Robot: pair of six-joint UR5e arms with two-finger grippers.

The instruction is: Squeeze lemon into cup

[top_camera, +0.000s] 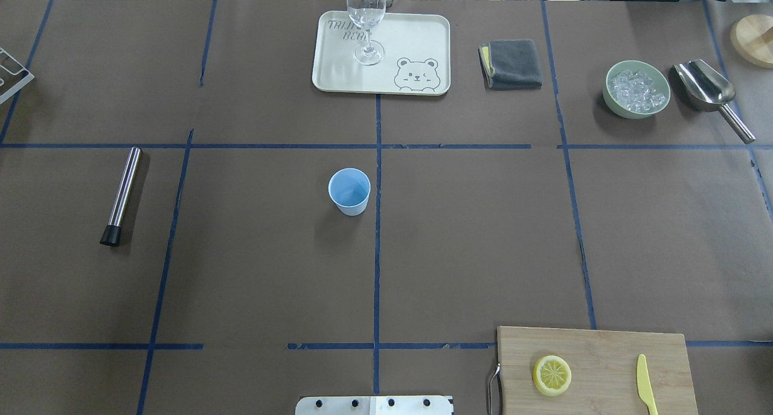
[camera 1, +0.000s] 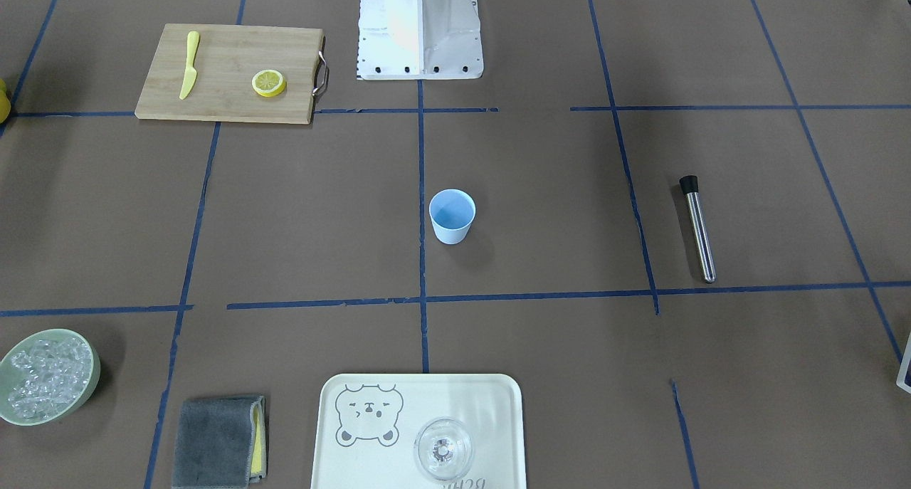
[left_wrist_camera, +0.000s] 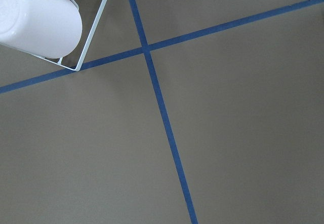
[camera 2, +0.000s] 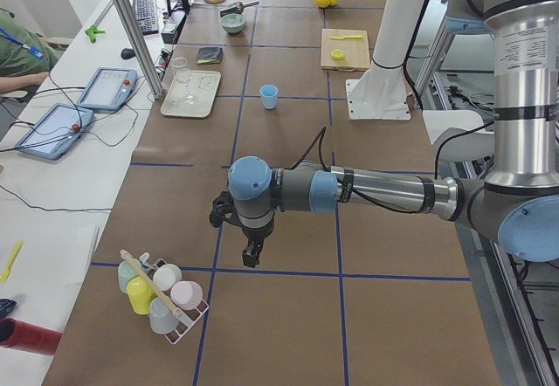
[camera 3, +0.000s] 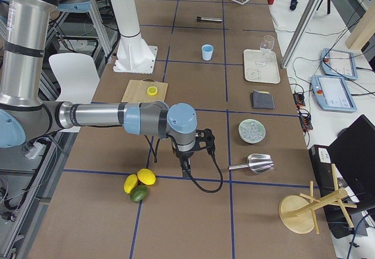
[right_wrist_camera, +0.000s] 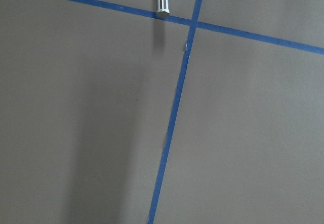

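1 lemon (top_camera: 552,375) on cropped board (top_camera: 604,348) beside knife (top_camera: 645,391), well apart from cup (top_camera: 349,191). Cannot tell finger opening of left gripper (camera 2: 251,256) or right gripper (camera 3: 186,170).

Ice bowl (top_camera: 631,113), scoop (top_camera: 703,86), cloth (top_camera: 516,63), bear tray (top_camera: 416,40)

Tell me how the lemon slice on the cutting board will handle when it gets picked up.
The lemon slice lies flat, cut face up, on the cutting board, so its low rind edge probably offers little to grip. The exposed flesh likely makes it soft and slippery under a squeeze. Lying flat, it seems unlikely to roll.
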